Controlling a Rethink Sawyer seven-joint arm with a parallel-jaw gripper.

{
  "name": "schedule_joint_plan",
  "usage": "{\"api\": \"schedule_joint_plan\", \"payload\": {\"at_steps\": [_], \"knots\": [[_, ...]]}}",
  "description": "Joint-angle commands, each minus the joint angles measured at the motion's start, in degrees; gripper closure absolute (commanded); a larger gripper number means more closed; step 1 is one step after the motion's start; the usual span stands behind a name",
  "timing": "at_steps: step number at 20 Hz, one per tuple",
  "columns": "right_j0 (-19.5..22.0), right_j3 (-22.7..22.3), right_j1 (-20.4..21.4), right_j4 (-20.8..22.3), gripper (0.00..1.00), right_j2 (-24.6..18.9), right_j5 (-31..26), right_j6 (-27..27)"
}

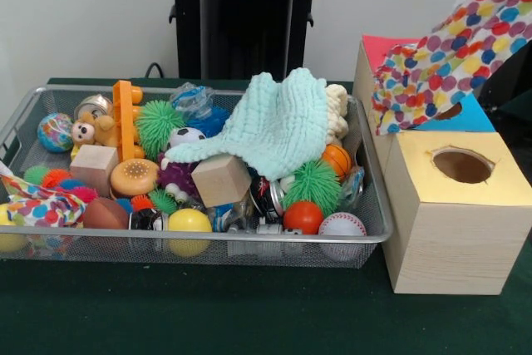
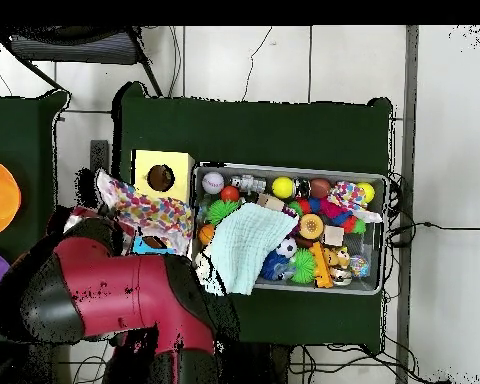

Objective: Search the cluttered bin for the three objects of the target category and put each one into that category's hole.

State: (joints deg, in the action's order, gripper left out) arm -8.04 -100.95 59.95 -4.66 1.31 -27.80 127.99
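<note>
Table: green-covered table (image 1: 249, 313) carrying mesh bin (image 1: 378, 230) and box | Room: white wall behind | Jaws: hidden, state indeterminable | Polka-dot cloth (image 1: 453, 47) hanging over box, beyond yellow hole (image 1: 462, 165); another (image 1: 41, 204) lying in bin.

I count two dotted cloths: one (image 1: 453, 43) draped over the boxes, one (image 1: 41, 202) at the bin's (image 1: 208, 237) end. One mint cloth (image 1: 270, 126). Two wooden blocks (image 1: 220, 179) (image 1: 93, 168). Four green spiky balls (image 1: 158, 125) (image 1: 312, 183). One baseball (image 1: 342, 225), two yellow balls (image 1: 189, 221), one yellow-topped hole (image 1: 462, 165).
</note>
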Motion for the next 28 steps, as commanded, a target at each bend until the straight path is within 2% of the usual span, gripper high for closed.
{"api": "schedule_joint_plan", "payload": {"at_steps": [1,3,4,8,16,28], "knots": [[4.8,3.0,-7.6,-3.6,1.00,-2.9,6.5,9.0],[8.2,3.3,-10.4,-3.5,1.00,-6.6,10.6,5.7],[8.8,3.8,-11.2,-3.0,1.00,-7.0,11.5,5.1],[11.8,3.9,-13.4,-1.8,1.00,-9.4,12.3,2.9],[13.9,3.7,-17.2,-0.1,1.00,-10.8,16.2,3.1],[12.7,1.2,-17.1,0.0,1.00,-9.6,19.4,6.0]]}}
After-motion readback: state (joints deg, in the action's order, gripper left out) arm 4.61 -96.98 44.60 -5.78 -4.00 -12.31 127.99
